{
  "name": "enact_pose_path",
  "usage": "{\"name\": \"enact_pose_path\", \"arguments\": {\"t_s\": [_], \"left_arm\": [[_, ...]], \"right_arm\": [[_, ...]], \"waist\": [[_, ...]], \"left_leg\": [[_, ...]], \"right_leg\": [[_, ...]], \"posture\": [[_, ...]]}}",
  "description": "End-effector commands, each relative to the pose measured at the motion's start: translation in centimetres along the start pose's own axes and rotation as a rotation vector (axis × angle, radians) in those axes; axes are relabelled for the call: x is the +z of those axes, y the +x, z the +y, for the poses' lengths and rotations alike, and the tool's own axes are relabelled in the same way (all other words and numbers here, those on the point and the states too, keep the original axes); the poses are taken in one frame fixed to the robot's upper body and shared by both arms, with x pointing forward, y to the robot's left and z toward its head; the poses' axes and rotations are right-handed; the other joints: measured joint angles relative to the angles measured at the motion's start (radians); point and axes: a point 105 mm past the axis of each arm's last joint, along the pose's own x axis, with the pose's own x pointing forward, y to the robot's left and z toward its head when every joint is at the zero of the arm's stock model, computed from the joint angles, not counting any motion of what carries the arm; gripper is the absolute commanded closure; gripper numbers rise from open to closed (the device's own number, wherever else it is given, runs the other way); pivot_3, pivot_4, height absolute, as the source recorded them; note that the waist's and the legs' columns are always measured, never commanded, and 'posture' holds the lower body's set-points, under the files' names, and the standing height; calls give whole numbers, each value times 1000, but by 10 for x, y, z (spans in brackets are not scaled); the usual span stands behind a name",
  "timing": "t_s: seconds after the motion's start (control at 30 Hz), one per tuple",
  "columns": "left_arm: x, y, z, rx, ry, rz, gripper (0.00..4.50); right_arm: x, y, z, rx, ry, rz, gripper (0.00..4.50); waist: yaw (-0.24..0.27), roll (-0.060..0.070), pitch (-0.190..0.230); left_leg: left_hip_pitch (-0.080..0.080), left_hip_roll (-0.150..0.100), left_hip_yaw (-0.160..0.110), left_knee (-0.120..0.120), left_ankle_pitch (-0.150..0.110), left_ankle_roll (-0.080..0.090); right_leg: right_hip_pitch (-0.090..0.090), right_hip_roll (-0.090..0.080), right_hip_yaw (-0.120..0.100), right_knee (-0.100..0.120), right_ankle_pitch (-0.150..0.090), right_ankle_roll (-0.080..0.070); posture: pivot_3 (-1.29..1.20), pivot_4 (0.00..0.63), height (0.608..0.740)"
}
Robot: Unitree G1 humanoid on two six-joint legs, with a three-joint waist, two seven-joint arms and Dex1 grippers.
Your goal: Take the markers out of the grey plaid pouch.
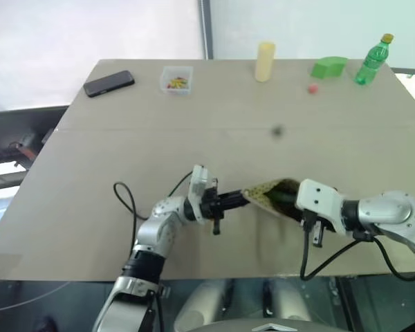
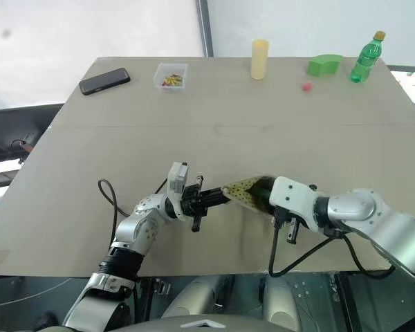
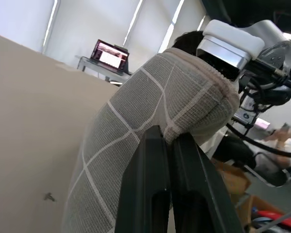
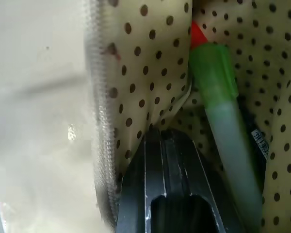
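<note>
The grey plaid pouch (image 1: 268, 192) is held up over the table's near part, between my two grippers, its mouth showing dotted yellowish lining (image 4: 136, 73). My left gripper (image 3: 172, 138) is shut on the pouch's grey rim (image 3: 194, 121). My right gripper (image 4: 165, 138) is shut, its fingers pushed inside the pouch mouth with the tips against a fold of lining. Beside those fingers lies the pale green marker (image 4: 230, 141) with its bright green cap (image 4: 211, 73). The second marker's red cap (image 4: 197, 34) peeks out behind it.
Along the far side of the table (image 1: 124, 152) stand a black phone (image 1: 108, 83), a clear box (image 1: 176, 78) of small items, a yellow cylinder (image 1: 265, 61), a green block (image 1: 329, 66), a green bottle (image 1: 372, 61) and a small red ball (image 1: 312, 88).
</note>
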Motion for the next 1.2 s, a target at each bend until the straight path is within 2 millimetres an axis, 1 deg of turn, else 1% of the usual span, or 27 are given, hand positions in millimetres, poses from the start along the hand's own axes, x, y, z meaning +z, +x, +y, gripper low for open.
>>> {"name": "enact_pose_path", "arguments": {"t_s": [0.03,0.13,0.27,0.3,0.33,0.37,0.47,0.6,0.73,0.8,0.83,0.87,0.9,0.93,0.97,1.0,1.03,1.1,1.13,1.2], "left_arm": [[-1,-1,-4,9,62,2,4500],[-5,-3,-5,29,51,-1,4500],[-5,-5,-5,54,-5,-26,4500],[-3,-5,-5,58,-25,-37,4500],[-2,-5,-4,61,-43,-47,4500],[0,-5,-4,64,-60,-56,4500],[4,-6,-2,76,-99,-81,4500],[10,-8,3,97,-143,-117,4500],[13,-5,6,97,-164,-131,4500],[14,-4,6,96,-166,-132,4500],[14,-3,6,96,-166,-133,4500],[15,-3,6,97,-166,-134,4500],[15,-3,7,100,-165,-134,4500],[15,-4,7,105,-162,-133,4500],[16,-4,8,111,-159,-133,4500],[16,-5,10,121,-158,-136,4500],[16,-5,11,132,-157,-140,4500],[16,-7,13,152,-144,-138,4500],[16,-8,14,165,-134,-137,4500],[15,-10,17,192,-114,-135,4500]], "right_arm": [[13,0,-2,-18,-70,-75,4436],[17,3,-16,-81,-138,-90,4436],[31,2,-31,-135,-261,-111,4436],[32,3,-33,-140,-285,-106,3932],[32,4,-35,-147,-306,-96,3641],[32,5,-37,-160,-331,-84,3077],[30,11,-39,-172,-367,-56,1599],[22,20,-44,-190,-412,-2,1599],[-1,44,-46,-188,-486,87,1599],[-8,53,-50,-205,-510,108,1599],[-10,56,-53,-222,-515,108,2174],[-10,59,-56,-243,-512,104,2427],[-10,60,-59,-264,-511,99,3031],[-8,59,-62,-287,-519,92,3391],[-6,57,-64,-307,-520,79,4027],[-3,55,-66,-326,-512,61,4150],[2,50,-68,-349,-496,38,4172],[16,38,-68,-378,-418,-63,4172],[27,30,-66,-385,-361,-135,4173],[42,15,-63,-388,-301,-233,4176]], "waist": [[0,0,0],[1,0,0],[0,1,0],[0,1,0],[0,1,0],[1,1,0],[1,1,0],[0,1,0],[-1,1,0],[-2,0,-1],[-2,1,-1],[-2,0,-1],[-2,0,-1],[-1,0,-1],[-1,-1,-2],[-1,-2,-3],[0,-3,-3],[0,-3,-3],[1,-3,-3],[2,-2,-3]], "left_leg": [[0,0,0,0,0,0],[1,0,-1,0,0,0],[1,0,0,1,0,0],[1,0,0,1,0,0],[1,0,0,1,0,0],[1,0,-1,1,0,0],[1,0,-1,0,0,0],[1,0,0,0,0,0],[2,0,0,1,0,0],[3,0,0,1,0,-1],[3,0,0,1,1,-1],[3,0,0,1,1,-1],[3,1,0,1,2,-3],[3,1,0,1,2,-4],[3,1,0,1,3,-4],[3,1,0,1,3,-4],[3,1,0,1,2,-4],[3,1,0,1,2,-3],[3,1,0,1,2,-3],[2,1,-1,1,2,-3]], "right_leg": [[0,0,0,0,0,0],[0,1,-1,1,0,0],[0,1,-1,1,0,1],[0,1,-1,1,0,1],[0,1,-1,1,0,1],[0,1,-1,1,0,1],[0,1,-1,1,0,1],[0,2,-1,1,0,1],[0,2,-1,2,0,1],[0,2,-1,2,0,1],[0,2,-1,2,1,1],[0,3,-1,3,1,1],[0,3,-1,3,1,0],[0,3,-1,3,1,0],[0,3,-1,3,1,0],[0,3,-1,3,1,0],[0,3,-1,3,1,0],[0,3,0,3,1,0],[0,3,-1,3,1,0],[0,3,0,3,1,0]], "posture": [[0,150,740],[0,150,740],[0,150,740],[0,150,740],[0,150,740],[0,150,740],[0,150,740],[0,150,740],[0,150,740],[0,150,740],[0,150,740],[0,150,740],[0,150,740],[0,150,740],[0,150,740],[0,150,740],[0,150,740],[0,150,740],[0,150,740],[0,150,740]]}}
